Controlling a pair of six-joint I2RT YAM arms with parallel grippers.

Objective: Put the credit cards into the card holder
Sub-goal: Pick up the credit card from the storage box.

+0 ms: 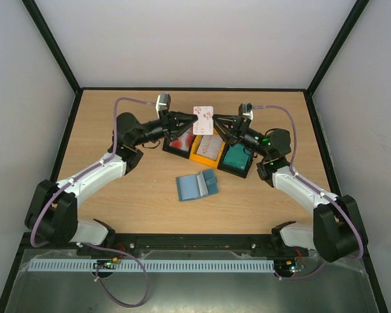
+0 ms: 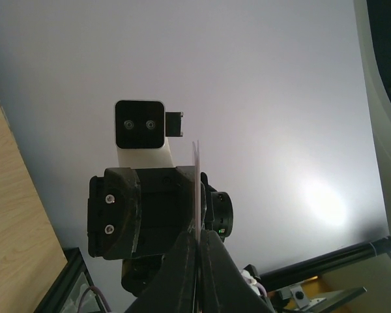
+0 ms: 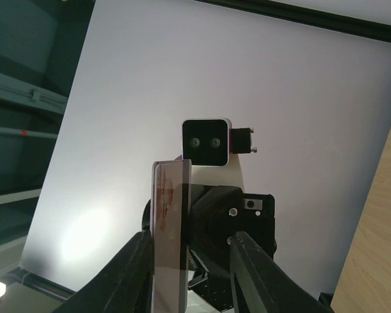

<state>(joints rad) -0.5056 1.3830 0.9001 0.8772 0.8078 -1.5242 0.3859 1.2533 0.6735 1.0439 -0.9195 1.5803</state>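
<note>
A red-and-white credit card (image 1: 202,120) is held upright in the air above the bins. My left gripper (image 1: 193,121) is shut on its left edge. In the left wrist view the card (image 2: 197,189) shows edge-on, pinched between the fingertips of the left gripper (image 2: 200,235). My right gripper (image 1: 214,122) faces it from the right and is open. In the right wrist view the card (image 3: 171,228) stands between the spread fingers of the right gripper (image 3: 190,238), close to the left finger and apart from the right one. The blue card holder (image 1: 197,186) lies open on the table, nearer to me.
Three bins stand in a row under the grippers. A black bin (image 1: 170,149) holds red-and-white cards, a yellow bin (image 1: 197,158) holds whitish cards, and a black bin (image 1: 236,173) holds teal cards. Black frame rails edge the wooden table (image 1: 117,195).
</note>
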